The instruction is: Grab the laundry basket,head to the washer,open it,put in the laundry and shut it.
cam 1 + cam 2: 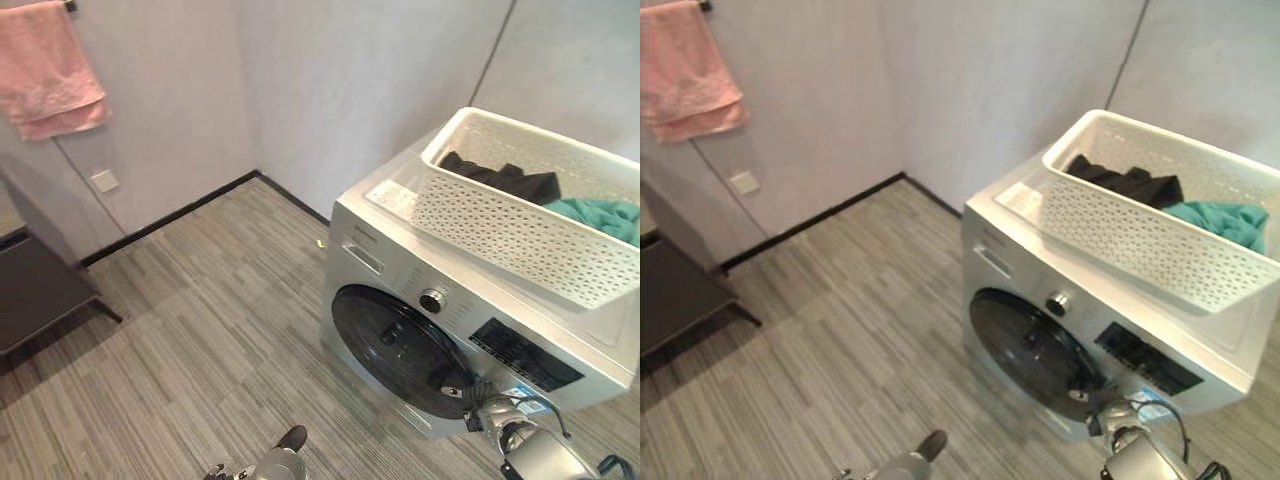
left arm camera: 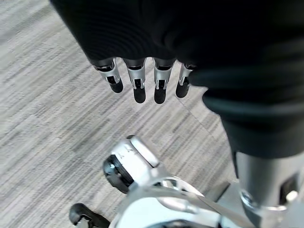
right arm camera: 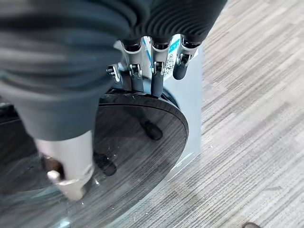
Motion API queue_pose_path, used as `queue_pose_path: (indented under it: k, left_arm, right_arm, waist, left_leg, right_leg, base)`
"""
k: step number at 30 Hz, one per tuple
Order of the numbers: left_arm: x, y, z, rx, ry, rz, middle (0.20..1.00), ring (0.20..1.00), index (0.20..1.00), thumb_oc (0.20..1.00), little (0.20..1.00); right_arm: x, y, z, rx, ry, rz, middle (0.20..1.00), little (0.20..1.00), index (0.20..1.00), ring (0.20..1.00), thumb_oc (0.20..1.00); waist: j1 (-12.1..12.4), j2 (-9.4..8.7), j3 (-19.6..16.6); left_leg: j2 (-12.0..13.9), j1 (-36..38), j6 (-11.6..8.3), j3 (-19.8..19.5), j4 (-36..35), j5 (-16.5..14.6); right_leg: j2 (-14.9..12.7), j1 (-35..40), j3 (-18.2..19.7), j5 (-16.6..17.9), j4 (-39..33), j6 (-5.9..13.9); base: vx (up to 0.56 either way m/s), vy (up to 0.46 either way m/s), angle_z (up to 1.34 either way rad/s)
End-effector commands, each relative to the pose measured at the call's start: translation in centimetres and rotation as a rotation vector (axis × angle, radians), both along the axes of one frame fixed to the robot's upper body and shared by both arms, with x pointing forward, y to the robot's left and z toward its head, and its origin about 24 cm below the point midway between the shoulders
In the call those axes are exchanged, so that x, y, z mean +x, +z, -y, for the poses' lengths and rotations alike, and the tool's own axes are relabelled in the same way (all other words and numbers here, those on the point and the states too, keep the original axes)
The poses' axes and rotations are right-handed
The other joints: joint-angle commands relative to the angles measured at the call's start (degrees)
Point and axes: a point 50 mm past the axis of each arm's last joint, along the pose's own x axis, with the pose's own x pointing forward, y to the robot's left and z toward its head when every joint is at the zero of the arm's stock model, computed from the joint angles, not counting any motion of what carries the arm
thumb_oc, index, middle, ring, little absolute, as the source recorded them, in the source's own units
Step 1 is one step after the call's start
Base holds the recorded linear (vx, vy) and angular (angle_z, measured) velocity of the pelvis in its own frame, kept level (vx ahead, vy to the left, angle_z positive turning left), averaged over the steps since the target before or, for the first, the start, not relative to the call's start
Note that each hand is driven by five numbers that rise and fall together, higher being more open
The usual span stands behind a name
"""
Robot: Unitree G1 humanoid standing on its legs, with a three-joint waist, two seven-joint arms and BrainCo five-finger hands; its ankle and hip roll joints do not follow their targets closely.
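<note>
With the basket [image 1: 520, 215] resting on top of the washer [image 1: 400, 260], hook your right hand [image 3: 152, 71], fingers straight against the door [image 1: 400, 350] edge at its 4 o'clock, and pull outward steadily; leave your left hand [image 2: 137, 78] relaxed and empty over the floor [image 1: 200, 320]

No print can be read. The washer [image 1: 470, 330] bears a small blue-and-white sticker [image 1: 518, 392] low on its front and a pale label [image 1: 1018, 200] on its top, both too small to make out.
</note>
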Motion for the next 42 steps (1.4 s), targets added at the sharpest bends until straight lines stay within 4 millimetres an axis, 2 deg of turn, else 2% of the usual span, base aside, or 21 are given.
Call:
queue_pose_path:
  k: [1,5,9,12,15,20,25,28,30,31,32,34,35,37,38,39,40,41,42]
  left_arm:
    - [2.1,-0.1,1.7,-0.016,-0.152,0.002,1.000,1.000,1.000,1.000,1.000]
    - [1.1,-0.2,0.9,0.014,-0.109,-0.031,1.000,1.000,1.000,1.000,1.000]
    - [0.5,-0.3,0.6,0.025,-0.081,-0.052,1.000,1.000,1.000,1.000,1.000]
    - [-0.1,-0.4,0.2,0.027,-0.029,-0.064,1.000,1.000,1.000,1.000,1.000]
    - [-0.5,-0.4,0.3,0.012,0.019,-0.068,1.000,1.000,1.000,1.000,1.000]
    - [-0.8,-0.5,0.3,0.002,0.048,-0.076,1.000,1.000,1.000,1.000,1.000]
    - [-0.1,-0.4,0.9,-0.011,0.022,-0.040,1.000,1.000,1.000,1.000,1.000]
    - [2.8,0.4,1.3,0.025,-0.115,0.089,1.000,1.000,1.000,1.000,1.000]
    - [6.4,2.4,1.2,0.119,-0.308,0.273,1.000,1.000,1.000,1.000,1.000]
    - [8.2,4.0,0.3,0.207,-0.391,0.379,1.000,1.000,1.000,1.000,1.000]
    - [10.6,7.0,-1.3,0.315,-0.427,0.537,1.000,1.000,1.000,1.000,1.000]
    - [12.8,10.4,-2.8,0.423,-0.432,0.695,1.000,1.000,1.000,1.000,1.000]
    - [12.8,10.4,-2.8,0.424,-0.432,0.694,1.000,1.000,1.000,1.000,1.000]
    - [15.6,14.5,-3.5,0.542,-0.476,0.865,1.000,1.000,1.000,1.000,1.000]
    - [15.6,14.6,-3.4,0.542,-0.476,0.865,1.000,1.000,1.000,1.000,1.000]
    - [16.2,15.7,-3.5,0.568,-0.489,0.905,1.000,1.000,1.000,1.000,1.000]
    - [17.1,17.7,-2.9,0.585,-0.547,0.980,1.000,1.000,1.000,1.000,1.000]
    - [17.6,18.5,-1.8,0.567,-0.624,1.018,1.000,1.000,1.000,1.000,1.000]
    - [17.6,18.5,-1.7,0.567,-0.624,1.020,1.000,1.000,1.000,1.000,1.000]
  right_arm:
    - [1.2,-1.6,-19.7,0.777,0.223,0.060,0.200,0.200,0.200,0.200,0.200]
    - [0.7,-1.5,-21.7,0.827,0.265,0.054,0.200,0.200,0.200,0.200,0.200]
    - [0.5,-1.5,-21.8,0.843,0.259,0.054,0.200,0.200,0.200,0.200,0.200]
    - [0.9,-1.4,-21.2,0.844,0.226,0.075,0.200,0.200,0.200,0.200,0.200]
    - [1.2,-1.5,-19.8,0.900,0.113,0.101,0.200,0.200,0.200,0.200,0.200]
    - [0.8,-1.8,-19.4,0.868,0.140,0.089,0.200,0.200,0.200,0.200,0.200]
    - [0.2,-2.2,-19.0,0.813,0.179,0.065,0.200,0.200,0.200,0.200,0.200]
    - [-0.3,-2.6,-18.0,0.765,0.183,0.050,0.200,0.200,0.200,0.200,0.200]
    - [-0.9,-2.9,-17.1,0.724,0.191,0.041,0.200,0.200,0.200,0.200,0.200]
    - [-1.3,-3.1,-16.6,0.710,0.184,0.038,0.200,0.200,0.200,0.200,0.200]
    - [-1.9,-3.4,-15.8,0.700,0.147,0.043,0.200,0.200,0.200,0.200,0.200]
    - [-3.0,-4.0,-14.7,0.686,0.099,0.034,0.200,0.200,0.200,0.200,0.200]
    - [-3.0,-4.0,-14.7,0.686,0.099,0.033,0.200,0.200,0.200,0.200,0.200]
    - [-4.4,-4.5,-12.9,0.663,0.041,0.019,0.200,0.200,0.200,0.200,0.200]
    - [-4.4,-4.5,-12.9,0.663,0.041,0.019,0.200,0.200,0.200,0.200,0.200]
    - [-4.6,-4.5,-12.4,0.658,0.027,0.027,0.200,0.200,0.200,0.200,0.200]
    - [-4.6,-4.5,-11.8,0.656,0.013,0.048,0.200,0.200,0.200,0.200,0.200]
    - [-3.8,-4.1,-11.4,0.647,0.018,0.083,0.200,0.200,0.200,0.200,0.200]
    - [-3.8,-4.0,-11.4,0.646,0.018,0.085,0.200,0.200,0.200,0.200,0.200]
  waist:
    - [8.11,3.62,3.17]
    - [8.04,3.08,3.09]
    - [7.71,2.64,2.83]
    - [7.27,2.12,2.56]
    - [6.46,1.25,2.04]
    - [5.47,0.02,1.01]
    - [4.93,-0.60,0.24]
    - [5.06,-0.52,0.30]
    - [5.34,-0.60,0.32]
    - [5.54,-0.68,0.44]
    - [5.67,-0.85,0.70]
    - [5.36,-1.13,0.78]
    - [5.23,-1.20,0.62]
    - [4.47,-1.61,1.28]
    - [4.34,-1.61,1.26]
    - [3.80,-1.74,2.18]
    - [1.28,-2.37,3.86]
    - [0.43,-2.47,4.45]
    - [0.60,-2.37,4.43]
  left_leg:
    - [-4.26,-0.75,2.07,-2.65,-2.48,3.50]
    - [-4.27,-0.27,1.97,-2.52,-2.76,3.30]
    - [-3.98,0.17,2.02,-2.01,-2.80,3.05]
    - [-3.39,0.92,2.15,-0.88,-2.80,2.55]
    - [-2.36,2.24,2.37,0.85,-2.80,1.83]
    - [-1.97,2.91,2.59,1.85,-2.80,1.42]
    - [-1.82,3.74,2.69,2.31,-2.80,1.08]
    - [-1.86,4.25,2.52,2.17,-2.80,0.78]
    - [-2.04,4.33,2.49,1.86,-2.78,0.82]
    - [-2.03,4.38,2.44,1.86,-2.74,0.74]
    - [-1.77,4.77,2.32,2.14,-2.65,0.33]
    - [-1.55,4.87,2.11,2.47,-2.59,0.18]
    - [-1.66,4.62,2.16,2.36,-2.67,0.50]
    - [-1.69,4.57,1.46,1.95,-1.71,0.19]
    - [-1.82,4.41,1.50,1.80,-1.75,0.50]
    - [-2.19,3.85,1.47,0.92,0.06,-0.03]
    - [-4.31,1.49,2.24,-1.88,4.12,0.25]
    - [-4.90,0.45,2.27,-1.34,5.15,0.42]
    - [-4.84,0.25,2.24,-1.26,5.21,0.60]
  right_leg:
    - [-4.89,1.99,4.62,-5.51,0.59,2.89]
    - [-5.02,2.32,4.28,-5.38,0.59,2.89]
    - [-5.05,2.46,4.77,-5.25,0.59,2.93]
    - [-5.08,2.69,5.88,-5.07,0.59,3.01]
    - [-5.08,3.11,7.39,-4.89,0.59,3.06]
    - [-5.19,3.69,7.97,-4.83,0.59,3.05]
    - [-5.18,4.39,8.06,-5.07,0.59,2.91]
    - [-5.15,4.96,7.79,-5.37,0.59,2.85]
    - [-5.22,5.07,7.41,-5.37,0.59,3.03]
    - [-5.15,5.10,7.47,-5.42,0.59,3.10]
    - [-4.97,5.40,7.64,-5.75,0.59,3.09]
    - [-4.84,5.52,7.81,-5.99,0.59,3.09]
    - [-4.93,5.29,7.71,-5.80,0.59,3.19]
    - [-4.65,6.58,7.58,-6.40,0.59,2.31]
    - [-4.75,6.47,7.43,-6.20,0.59,2.42]
    - [-4.01,6.66,8.44,-7.42,2.22,1.23]
    - [-0.59,4.36,18.23,-9.80,7.63,0.25]
    - [1.67,3.51,22.72,-11.19,9.04,-0.91]
    - [1.73,3.24,22.85,-11.02,9.14,-0.86]
  base:
    - [0.00,0.015,0.20]
    - [0.01,0.010,0.03]
    - [0.01,0.001,-0.03]
    - [0.04,-0.005,-0.03]
    - [0.03,-0.011,-0.25]
    - [0.03,-0.019,-0.12]
    - [0.02,-0.009,0.02]
    - [0.00,-0.011,0.00]
    - [0.01,-0.034,0.01]
    - [0.02,-0.052,0.02]
    - [0.02,-0.062,0.02]
    - [0.01,-0.034,0.00]
    - [0.00,-0.046,-0.03]
    - [0.00,-0.084,-0.02]
    - [0.01,-0.108,0.04]
    - [-0.01,-0.159,0.15]
    - [-0.06,-0.212,0.56]
    - [-0.09,-0.145,1.56]
    - [-0.23,-0.119,1.62]
